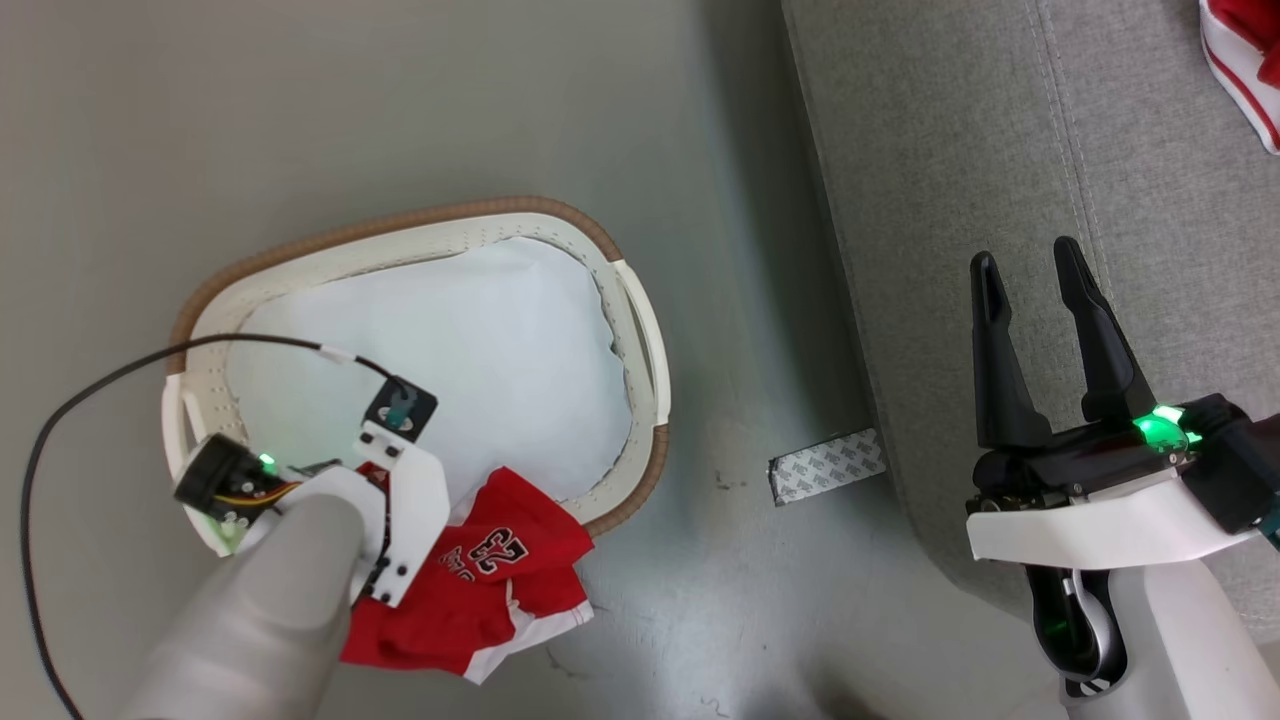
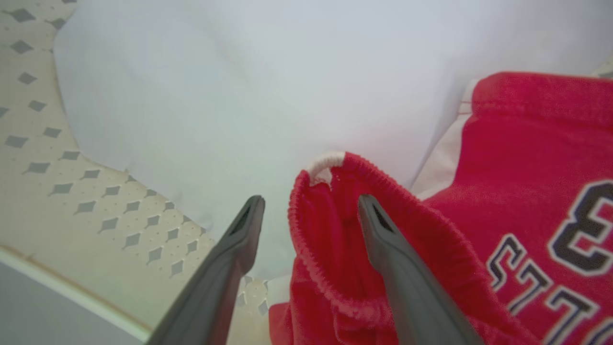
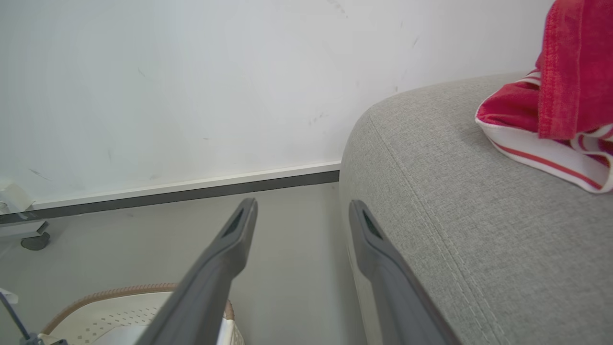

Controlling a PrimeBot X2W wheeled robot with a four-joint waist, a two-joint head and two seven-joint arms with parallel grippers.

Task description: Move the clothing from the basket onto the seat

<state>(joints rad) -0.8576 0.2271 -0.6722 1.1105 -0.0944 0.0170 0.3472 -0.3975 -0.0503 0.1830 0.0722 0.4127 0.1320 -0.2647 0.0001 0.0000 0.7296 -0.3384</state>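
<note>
Receiving seat point(image 1: 1000, 150): we see the large grey sofa on the right. One red jersey point(image 1: 1245, 60) already lies at its far right corner, so we judge part of the job done.
Basket point(image 1: 400, 225): on the floor to the left, apart from the seat, with a plain white pad point(image 1: 450, 340) lying inside.
Remaining clothing point(image 1: 490, 570): one red numbered garment, draped over the near right rim of the basket and spilling outward. It has yet to be moved.
Left gripper point(image 2: 311, 203): fingers apart, straddling the garment's elastic hem, one finger in the red fold, the other over the pad. Nothing is pinched yet.
Right gripper point(image 1: 1027, 255): fingers apart, holding nothing, above the seat's near left edge.
Left to do: in our judgement, pinch, lift and carry across.
</note>
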